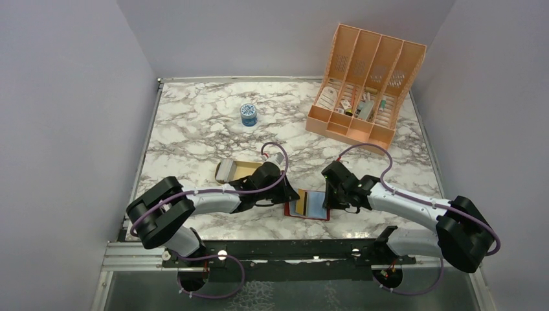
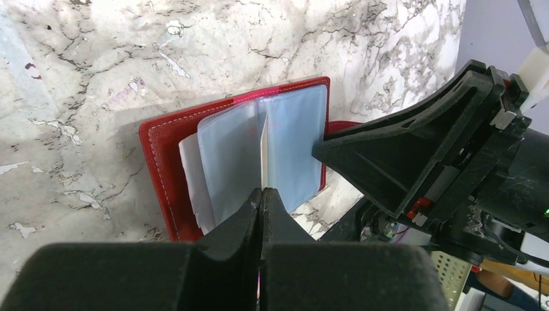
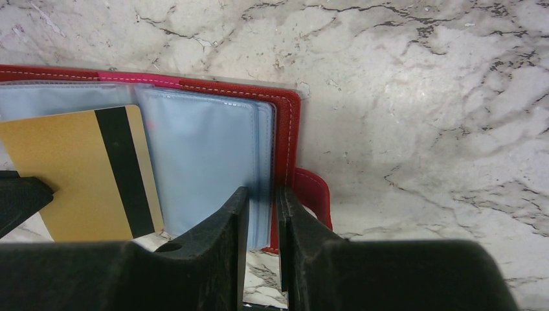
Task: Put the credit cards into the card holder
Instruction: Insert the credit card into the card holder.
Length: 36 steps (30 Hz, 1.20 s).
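The dark red card holder lies open near the table's front edge, its pale blue pockets facing up. My left gripper is shut on a gold credit card with a black stripe. In the left wrist view the card shows edge-on, rising from the jaw tips between the pockets. In the right wrist view the gold card is held tilted above the left pocket page. My right gripper is part open at the holder's right edge, pockets and cover between its fingers.
A shallow tan tray with a greyish card stack sits just behind my left arm. A peach slotted organizer stands at the back right. A small blue-capped jar stands mid-table at the back.
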Motion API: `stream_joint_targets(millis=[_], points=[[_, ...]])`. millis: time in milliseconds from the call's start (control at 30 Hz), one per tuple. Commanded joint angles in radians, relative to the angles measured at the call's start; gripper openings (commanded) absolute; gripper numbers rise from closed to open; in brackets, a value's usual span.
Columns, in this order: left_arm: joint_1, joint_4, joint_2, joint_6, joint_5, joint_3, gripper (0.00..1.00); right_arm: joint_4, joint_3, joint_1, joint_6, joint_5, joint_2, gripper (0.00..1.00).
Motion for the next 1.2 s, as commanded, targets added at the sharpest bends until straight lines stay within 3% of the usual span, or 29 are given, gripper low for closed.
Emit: stream_joint_targets(millis=[0, 733, 1167], points=[[-0.007, 0.019, 0.024, 0.002, 0.004, 0.018, 0.0, 0.051, -0.022, -0.004, -0.009, 0.033, 0.015, 0.21], [-0.007, 0.058, 0.03, 0.018, 0.028, -0.002, 0.0, 0.065, -0.044, -0.004, 0.003, 0.015, 0.01, 0.21], [-0.01, 0.16, 0.051, 0.002, 0.07, -0.033, 0.0, 0.069, -0.049, -0.005, 0.005, 0.012, 0.017, 0.21]])
